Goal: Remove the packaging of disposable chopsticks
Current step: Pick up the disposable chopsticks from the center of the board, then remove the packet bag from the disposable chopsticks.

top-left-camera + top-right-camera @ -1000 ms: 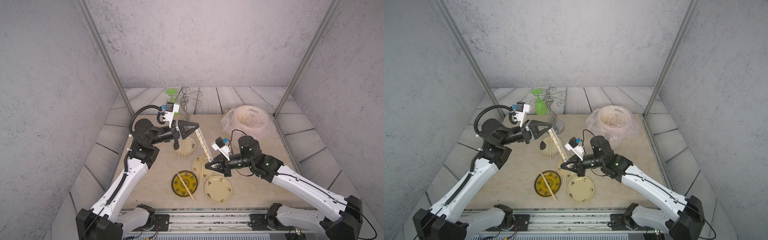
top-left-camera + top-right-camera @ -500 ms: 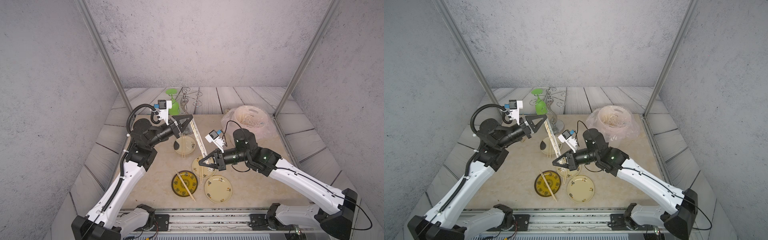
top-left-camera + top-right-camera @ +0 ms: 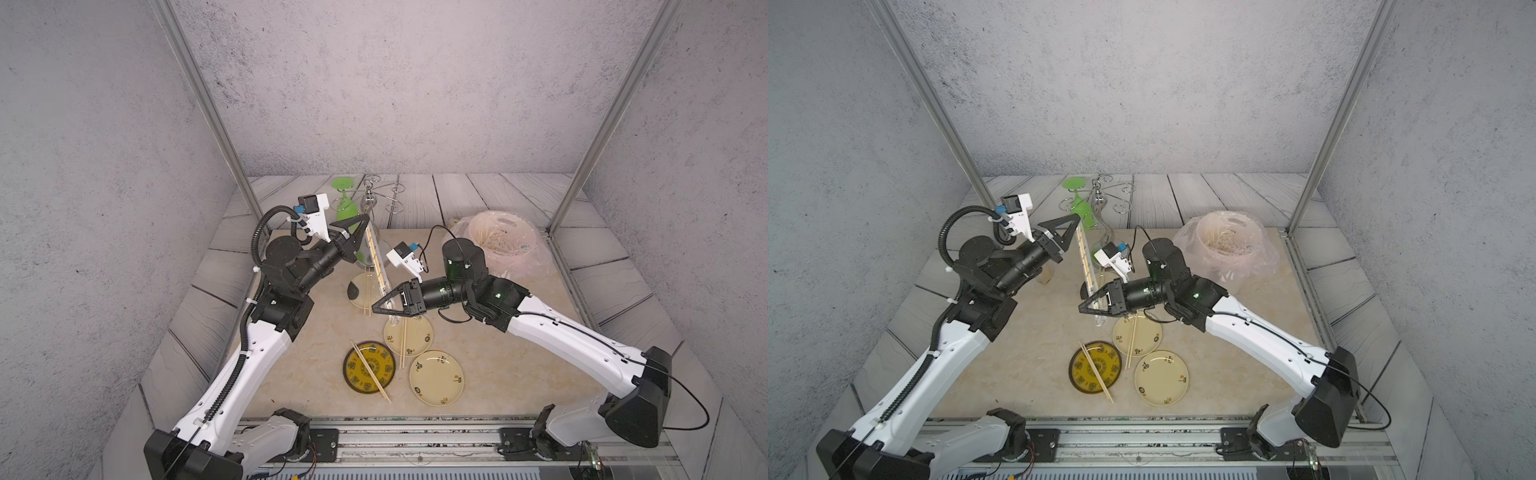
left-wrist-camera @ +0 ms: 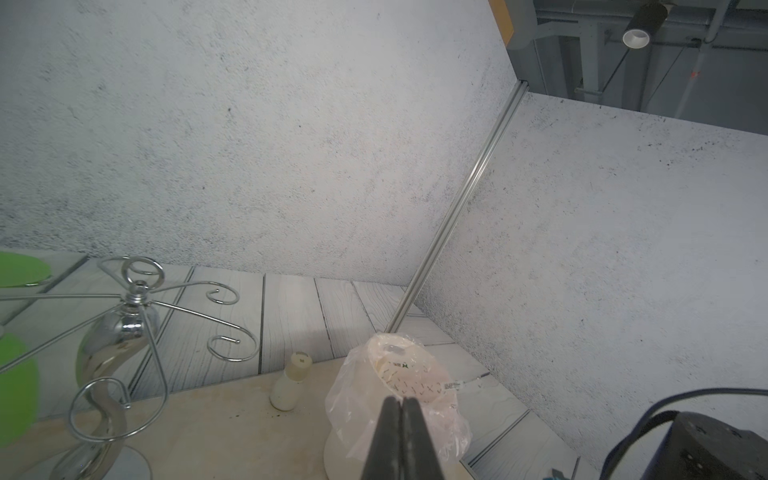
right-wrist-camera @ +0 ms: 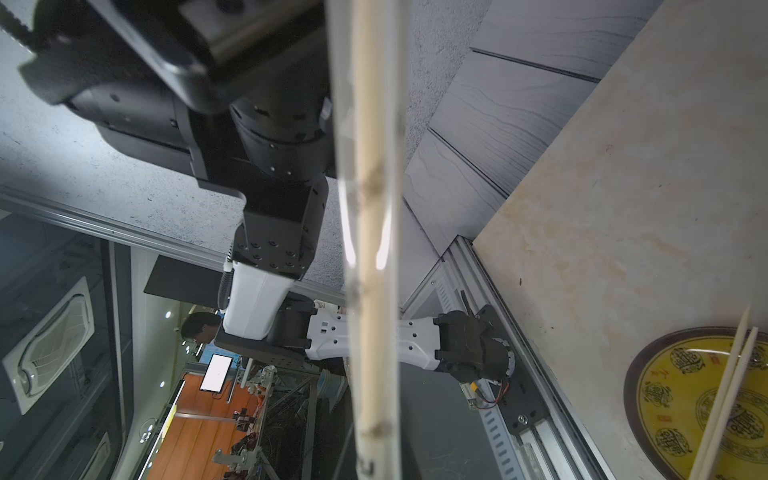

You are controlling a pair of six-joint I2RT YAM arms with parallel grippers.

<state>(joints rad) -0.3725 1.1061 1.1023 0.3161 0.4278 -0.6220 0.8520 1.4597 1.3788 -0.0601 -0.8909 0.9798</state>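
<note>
Plates on the table (image 3: 519, 374), bin (image 3: 476, 226) back right.
The front-left plate (image 3: 357, 376), front-right plate (image 3: 436, 377) and middle plate (image 3: 417, 332) are clustered in front, the rear plate (image 3: 376, 297) behind. Chopsticks (image 3: 371, 371) are laid across the front-left plate. The rack (image 3: 369, 200) is set left of the bin; the packaging (image 3: 376, 257) is held above the rear plate.

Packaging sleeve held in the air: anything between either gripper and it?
Nothing visible. The left gripper is shut on the far end of the packaging, the right gripper on its near end, chopsticks inside.
</note>
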